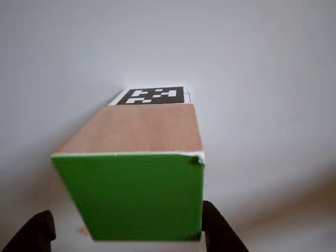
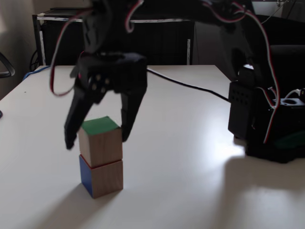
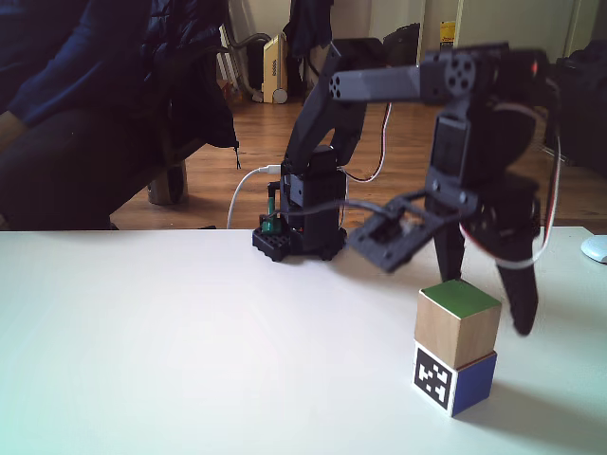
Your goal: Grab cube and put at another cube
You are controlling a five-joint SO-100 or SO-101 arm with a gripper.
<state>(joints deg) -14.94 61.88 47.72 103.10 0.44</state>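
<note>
Green-topped, the cube (image 2: 100, 141) sits upright and squarely stacked on another cube (image 2: 101, 175) on the white table (image 2: 190, 157); spread fingers of the gripper (image 2: 97, 136) flank it, released, cable (image 2: 186, 86) behind.

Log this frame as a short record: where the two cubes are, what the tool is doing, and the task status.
top cube: the wood and green cube, green face up, sits stacked on the other cube
bottom cube: the marker cube rests on the white table; blue and marker faces visible
alignment: the top one is squarely aligned with the bottom one
tool: the tool is open, fingers straddling the top cube with gaps on both sides
task status: stack looks placed, cube released
</note>
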